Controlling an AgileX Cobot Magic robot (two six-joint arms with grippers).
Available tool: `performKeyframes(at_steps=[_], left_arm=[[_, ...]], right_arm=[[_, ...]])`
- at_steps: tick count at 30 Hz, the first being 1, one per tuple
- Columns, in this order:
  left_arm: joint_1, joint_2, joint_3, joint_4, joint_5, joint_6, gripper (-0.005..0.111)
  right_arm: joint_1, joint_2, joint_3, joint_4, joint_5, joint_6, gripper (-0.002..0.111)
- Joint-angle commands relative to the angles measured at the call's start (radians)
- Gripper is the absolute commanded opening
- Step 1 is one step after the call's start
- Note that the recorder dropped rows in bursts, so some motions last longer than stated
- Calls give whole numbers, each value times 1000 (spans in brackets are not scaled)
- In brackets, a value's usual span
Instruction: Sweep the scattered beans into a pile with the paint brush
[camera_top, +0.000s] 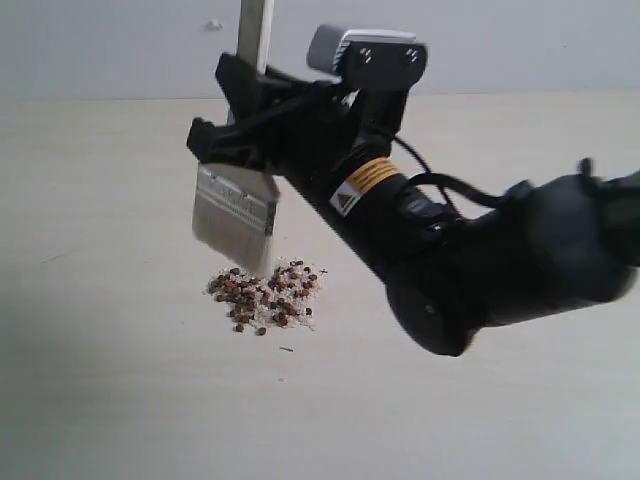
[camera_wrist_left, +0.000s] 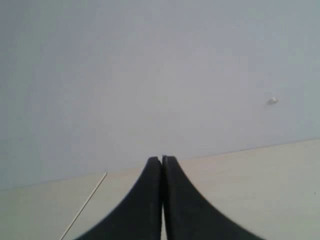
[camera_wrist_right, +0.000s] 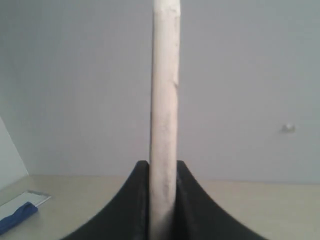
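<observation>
beans (camera_top: 265, 296) lie loosely scattered in one patch on the pale surface (camera_top: 120, 400), mingled with fine white crumbs; a few single beans sit just beside the near edge of the patch. no container is in view: the beans rest directly on the surface, so the pile is to be shaped by brushing alone. judged from this layout, the sweep is not close to complete, with the beans still spread loosely. the paint brush (camera_top: 237, 210) is held handle up and bristles down, its tip in view at the far left margin of the beans; whether the bristles touch the surface cannot be told. the near-upright hold sets the wide bristle edge across the beans, a suitable attitude for a short pull toward a heap. the right claw (camera_top: 232, 108) is clenched on the wooden handle above the silver band, and the right wrist view shows the handle seated between both jaws, which prevents twist under sweep load. the left claw (camera_wrist_left: 162, 159) is pressed closed with nothing between its jaws, and does not appear in the exterior view. farthest back stands a plain grey wall (camera_top: 500, 40) bearing a small white mark (camera_top: 213, 24).
</observation>
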Motion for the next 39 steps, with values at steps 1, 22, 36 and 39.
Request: performKeyframes(at_steps=[1, 22, 36, 39], left_arm=[[-6, -5, 4, 0, 9, -3, 0], [-6, -5, 4, 0, 9, -3, 0], [-6, -5, 4, 0, 9, -3, 0], [-6, -5, 4, 0, 9, -3, 0]], right_arm=[[1, 203, -116, 8, -30, 103, 0], [193, 375, -348, 343, -30, -370, 0], [191, 460, -394, 498, -30, -303, 0], [191, 460, -398, 548, -30, -372, 0]])
